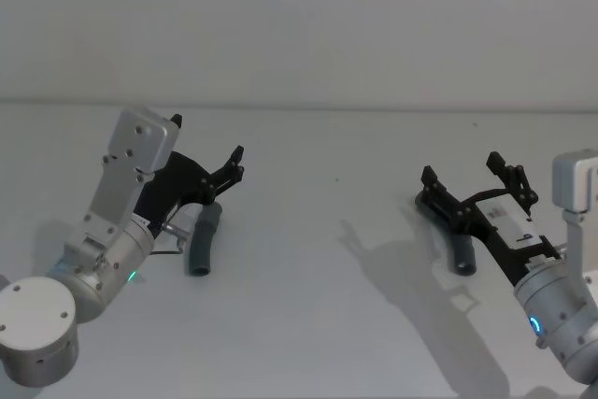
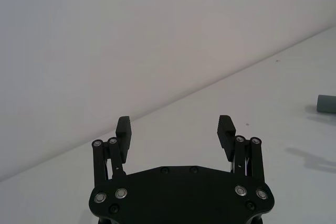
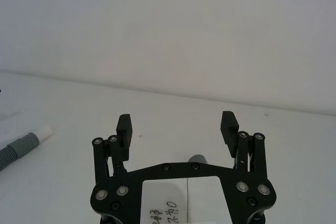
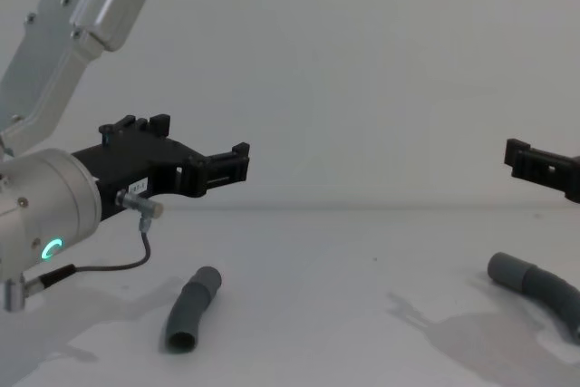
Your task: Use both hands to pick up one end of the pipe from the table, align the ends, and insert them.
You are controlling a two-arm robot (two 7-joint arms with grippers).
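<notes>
**Left gripper** (image 1: 207, 139): positioned above the left half of the table (image 1: 299, 343), its fingers (image 2: 123, 129) spread wide with nothing between them. The chest view confirms it is raised clear of the surface.

**Short hose piece** (image 1: 203, 245): lies flat on the table toward the left edge. It is dark grey and slightly bent, with one open end facing the near edge. Its far end sits just below the left gripper; no contact is seen.

**Right gripper** (image 1: 464, 173): positioned above the right half of the table, fingers spread wide, nothing pinched. A white label (image 3: 163, 198) is fixed to its base plate.

**Long hose piece** (image 4: 536, 287): lies on the table toward the right edge. It is ribbed, and its smooth grey cuff (image 4: 504, 268) points toward the table's middle. The cuff lies beneath the right gripper, apart from it.

The right wrist view records a ribbed length (image 3: 6, 155) ending in a smooth grey section and a white tip (image 3: 44, 132). It rests on the table clear of the gripper. Which piece it belongs to cannot be determined.

The short and long pieces lie well apart.
</notes>
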